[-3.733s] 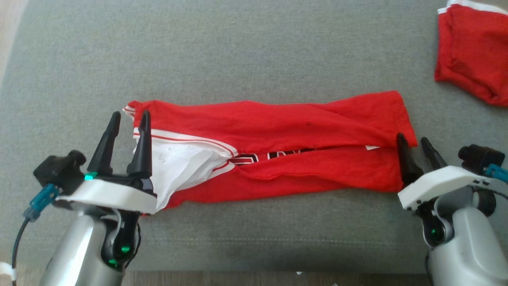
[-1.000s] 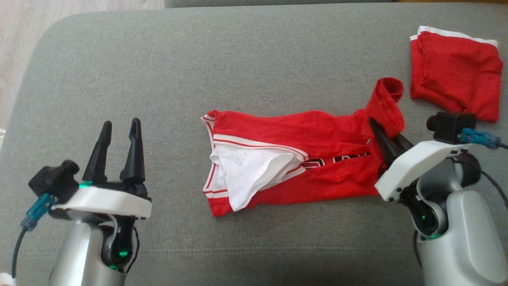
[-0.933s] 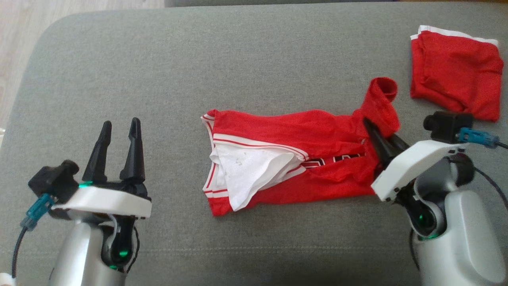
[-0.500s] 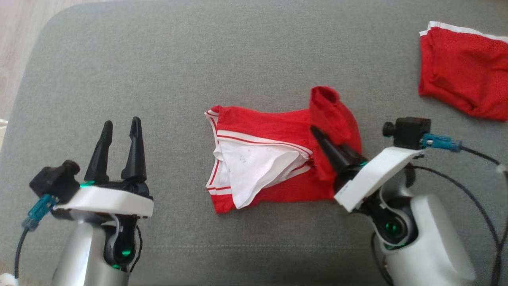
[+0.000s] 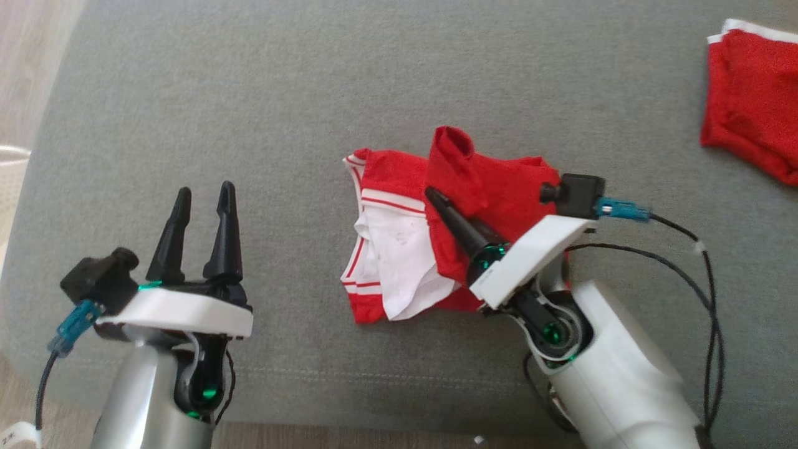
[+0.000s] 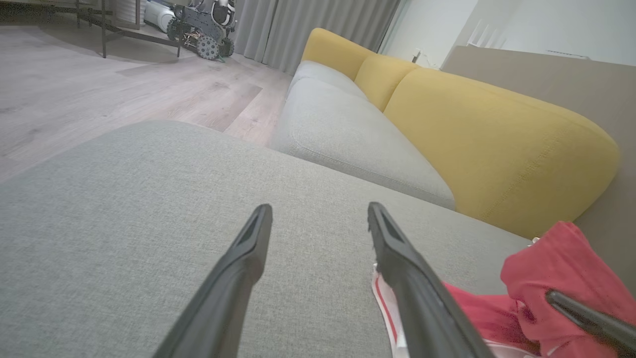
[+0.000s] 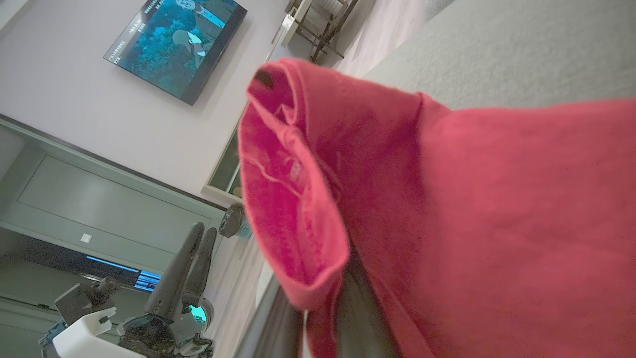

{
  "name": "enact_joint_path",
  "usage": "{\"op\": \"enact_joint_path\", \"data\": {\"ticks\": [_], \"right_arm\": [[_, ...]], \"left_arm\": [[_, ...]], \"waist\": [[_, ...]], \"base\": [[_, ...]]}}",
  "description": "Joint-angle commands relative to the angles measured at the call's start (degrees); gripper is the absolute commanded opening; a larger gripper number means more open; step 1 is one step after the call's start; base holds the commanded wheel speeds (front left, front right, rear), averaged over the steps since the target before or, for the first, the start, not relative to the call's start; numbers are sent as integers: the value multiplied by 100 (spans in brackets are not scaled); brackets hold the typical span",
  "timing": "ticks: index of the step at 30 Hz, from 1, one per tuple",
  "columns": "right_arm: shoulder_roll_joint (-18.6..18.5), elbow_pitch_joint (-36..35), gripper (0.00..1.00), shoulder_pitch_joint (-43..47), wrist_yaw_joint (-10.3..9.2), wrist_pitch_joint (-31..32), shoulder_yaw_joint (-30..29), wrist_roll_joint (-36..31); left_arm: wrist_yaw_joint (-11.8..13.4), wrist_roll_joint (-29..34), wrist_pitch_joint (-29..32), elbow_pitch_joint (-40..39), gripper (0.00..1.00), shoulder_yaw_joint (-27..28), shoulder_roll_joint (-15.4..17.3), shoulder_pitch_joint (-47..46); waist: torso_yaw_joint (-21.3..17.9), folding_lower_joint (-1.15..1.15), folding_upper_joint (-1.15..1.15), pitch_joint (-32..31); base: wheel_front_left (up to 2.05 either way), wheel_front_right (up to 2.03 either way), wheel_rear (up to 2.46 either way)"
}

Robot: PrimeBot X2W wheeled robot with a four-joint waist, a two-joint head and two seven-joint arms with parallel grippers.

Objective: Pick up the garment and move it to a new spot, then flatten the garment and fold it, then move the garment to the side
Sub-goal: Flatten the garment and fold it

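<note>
On the grey cushion (image 5: 249, 93), mid-seat: red garment (image 5: 505, 187), half doubled over leftward. Pinched at its raised end by right gripper (image 5: 436, 197), fingers nearly closed. Could slip free or land crooked, being loosely bunched. Left gripper (image 5: 206, 190) spread wide, empty, well apart.

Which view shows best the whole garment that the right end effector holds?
The head view: the whole garment lies on the grey cushion, right end effector shut on its folded-over end. The left wrist view has one corner; the right wrist view, a close red fold.
</note>
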Motion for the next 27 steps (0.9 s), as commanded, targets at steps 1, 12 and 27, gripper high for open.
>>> {"op": "enact_joint_path", "data": {"ticks": [1, 12, 27], "right_arm": [[102, -26, 0, -204, -4, -126, 219, 96], [102, 791, 100, -700, -4, -820, 1181, 798], [-26, 1545, 100, -1750, -4, -1815, 1178, 481]], "left_arm": [[-34, -45, -70, -164, 100, 158, 42, -276], [-35, -92, -70, 10, 100, 85, 8, -439], [-35, -36, -70, -122, 100, 255, 68, -397]], "waist": [[74, 0, 0, 76], [186, 0, 0, 257], [-362, 0, 0, 66]], "base": [[0, 0, 0], [0, 0, 0], [0, 0, 0]]}}
